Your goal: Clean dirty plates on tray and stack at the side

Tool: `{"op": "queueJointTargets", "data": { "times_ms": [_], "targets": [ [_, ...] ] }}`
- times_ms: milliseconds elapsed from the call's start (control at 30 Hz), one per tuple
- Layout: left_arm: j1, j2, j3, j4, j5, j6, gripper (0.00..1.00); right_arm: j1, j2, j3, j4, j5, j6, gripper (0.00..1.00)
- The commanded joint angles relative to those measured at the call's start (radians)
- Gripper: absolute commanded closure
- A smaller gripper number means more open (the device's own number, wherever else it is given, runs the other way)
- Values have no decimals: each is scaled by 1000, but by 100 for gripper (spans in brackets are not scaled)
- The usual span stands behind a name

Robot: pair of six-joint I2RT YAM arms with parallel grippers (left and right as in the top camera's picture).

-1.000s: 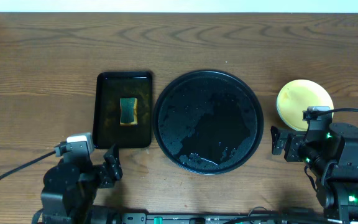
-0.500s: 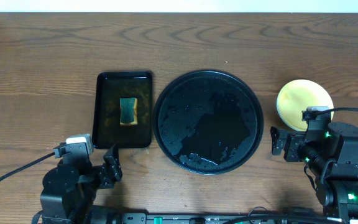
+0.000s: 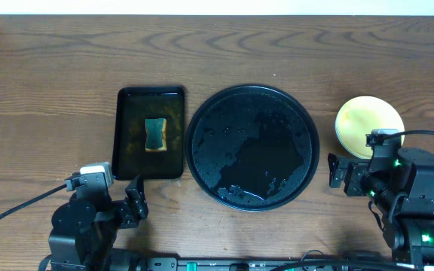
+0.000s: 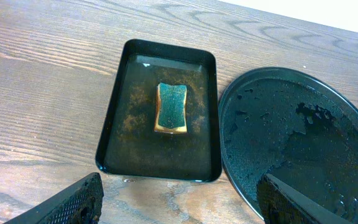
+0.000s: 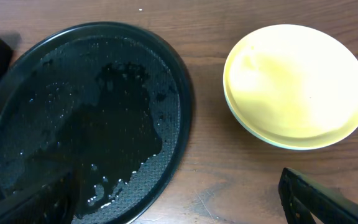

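Note:
The large round black tray [image 3: 252,147] sits mid-table, wet, with no plate on it; it also shows in the left wrist view [image 4: 303,143] and the right wrist view [image 5: 86,118]. A stack of plates with a pale yellow plate [image 3: 368,126] on top stands on the wood to the tray's right, also in the right wrist view [image 5: 296,84]. The mint-blue plates are hidden beneath it or out of view. My left gripper [image 3: 132,203] is open and empty near the front edge, left of the tray. My right gripper [image 3: 339,172] is open and empty, just in front of the stack.
A smaller rectangular black tray [image 3: 150,132] with murky water holds a green and yellow sponge [image 3: 155,133], left of the round tray; both show in the left wrist view [image 4: 160,112]. The table's far edge runs along the top.

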State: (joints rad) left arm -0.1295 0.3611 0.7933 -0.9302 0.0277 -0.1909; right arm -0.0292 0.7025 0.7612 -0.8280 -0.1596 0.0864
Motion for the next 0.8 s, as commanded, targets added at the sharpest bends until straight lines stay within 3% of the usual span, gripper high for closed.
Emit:
{"op": "queueJointTargets", "data": {
  "times_ms": [0, 167, 533, 767],
  "targets": [
    [-5, -4, -6, 3, 10, -10, 21, 11, -30, -19, 1, 7, -14, 1],
    [-5, -4, -6, 3, 10, -10, 21, 20, -130, -73, 48, 51, -24, 1],
    [-5, -4, -6, 3, 10, -10, 20, 59, -577, -557, 768, 27, -24, 1],
    [-5, -4, -6, 3, 10, -10, 21, 60, -698, -712, 903, 29, -89, 1]
  ]
}}
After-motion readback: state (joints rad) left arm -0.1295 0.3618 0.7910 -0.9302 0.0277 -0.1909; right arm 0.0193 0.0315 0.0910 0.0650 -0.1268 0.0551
